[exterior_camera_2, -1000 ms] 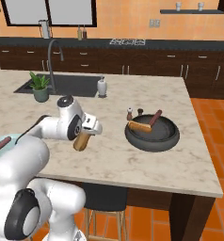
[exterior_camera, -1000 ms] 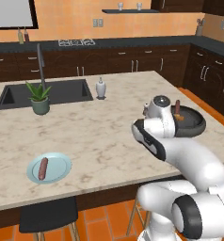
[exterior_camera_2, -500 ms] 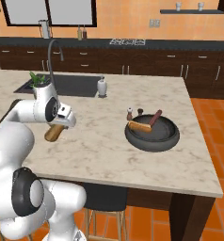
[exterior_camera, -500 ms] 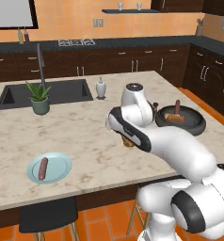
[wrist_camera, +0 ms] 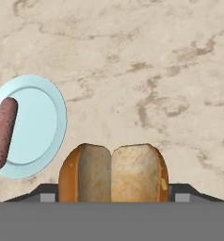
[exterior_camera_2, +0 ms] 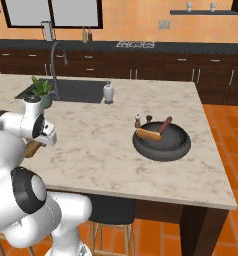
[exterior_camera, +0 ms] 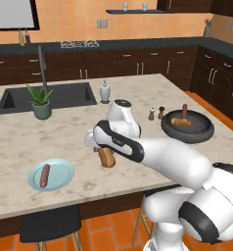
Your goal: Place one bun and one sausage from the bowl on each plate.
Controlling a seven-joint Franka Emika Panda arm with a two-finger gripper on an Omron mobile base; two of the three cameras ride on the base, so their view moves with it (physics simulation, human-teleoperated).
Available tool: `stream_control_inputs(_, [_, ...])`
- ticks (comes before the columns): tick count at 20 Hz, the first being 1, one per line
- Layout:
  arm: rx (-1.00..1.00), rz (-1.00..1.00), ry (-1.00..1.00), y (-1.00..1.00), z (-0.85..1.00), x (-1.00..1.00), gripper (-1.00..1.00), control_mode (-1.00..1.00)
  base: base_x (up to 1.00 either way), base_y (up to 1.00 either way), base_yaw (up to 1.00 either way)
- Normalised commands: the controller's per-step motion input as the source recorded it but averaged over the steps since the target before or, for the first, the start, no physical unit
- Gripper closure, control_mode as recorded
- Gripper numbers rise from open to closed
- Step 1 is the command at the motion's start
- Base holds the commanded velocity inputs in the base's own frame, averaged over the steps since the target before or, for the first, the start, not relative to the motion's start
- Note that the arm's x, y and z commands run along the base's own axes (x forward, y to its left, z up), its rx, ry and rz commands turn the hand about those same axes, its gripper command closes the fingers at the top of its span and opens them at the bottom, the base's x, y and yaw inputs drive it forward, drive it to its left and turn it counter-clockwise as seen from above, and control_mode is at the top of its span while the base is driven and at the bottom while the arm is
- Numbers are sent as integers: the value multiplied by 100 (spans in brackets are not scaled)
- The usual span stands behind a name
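Clamped around a bun [wrist_camera: 113,172], the end effector [exterior_camera: 106,156] carries it above the tabletop [exterior_camera: 64,137], near the blue plate [exterior_camera: 59,177] holding one sausage [exterior_camera: 44,175]. Another bun and sausage lie in the bowl [exterior_camera_2: 162,145]. Bread likely light, soft; grip mid-length, gently. No readable writing.

The beige marbled worktop [exterior_camera: 64,142] carries a pale blue plate [exterior_camera: 51,174] near its front left edge. At far left a potted plant [exterior_camera: 40,102] stands beside the sink [exterior_camera: 47,97], with a soap bottle [exterior_camera: 104,91] just right. Two small shakers [exterior_camera: 156,113] stand beside the dark bowl [exterior_camera: 187,126] at right.
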Motion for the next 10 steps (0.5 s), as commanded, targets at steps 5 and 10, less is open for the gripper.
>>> stream_control_inputs(5, [-3,4,6,100,-3,2,100,-100,0,0,0])
stream_control_inputs(10, [-4,1,21,100,-1,6,100,-100,0,0,0])
